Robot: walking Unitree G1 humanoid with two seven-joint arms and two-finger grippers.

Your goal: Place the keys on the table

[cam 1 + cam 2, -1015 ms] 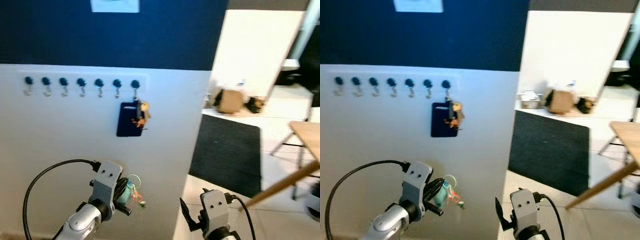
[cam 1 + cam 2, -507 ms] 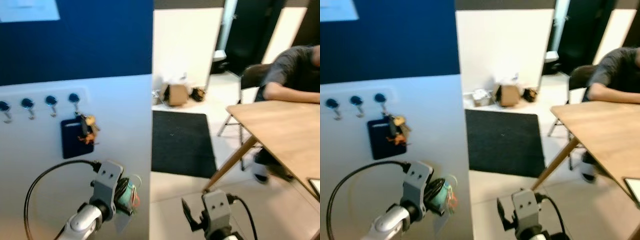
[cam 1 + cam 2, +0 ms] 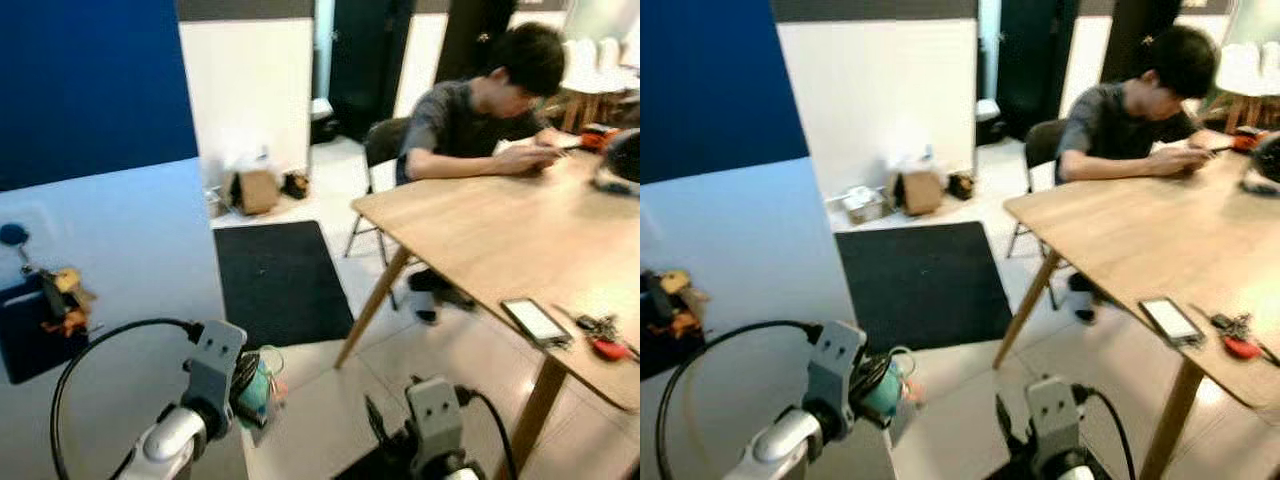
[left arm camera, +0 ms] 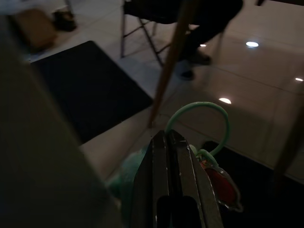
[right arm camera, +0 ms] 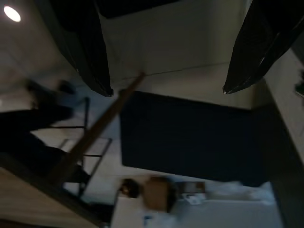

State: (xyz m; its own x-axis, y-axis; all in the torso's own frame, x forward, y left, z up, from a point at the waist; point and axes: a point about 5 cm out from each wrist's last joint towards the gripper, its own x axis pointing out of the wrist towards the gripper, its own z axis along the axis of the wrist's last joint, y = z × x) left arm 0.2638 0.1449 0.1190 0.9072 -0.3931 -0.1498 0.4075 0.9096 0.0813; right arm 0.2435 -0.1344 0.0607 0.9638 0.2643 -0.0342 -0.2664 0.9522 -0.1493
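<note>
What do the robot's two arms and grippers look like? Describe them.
Both arms are silver with grey, boxy wrist housings marked by small dark dots. A thick black cable loops out from the left gripper; a thinner one trails from the right gripper. Each has two long black fingers.

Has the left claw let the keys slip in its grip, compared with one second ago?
No. The left claw holds the keys as before, teal ring beside its grey wrist housing; the camera has turned from the wall toward the table.

Table (image 3: 500, 240) right, mat (image 3: 275, 280) left of it
</note>
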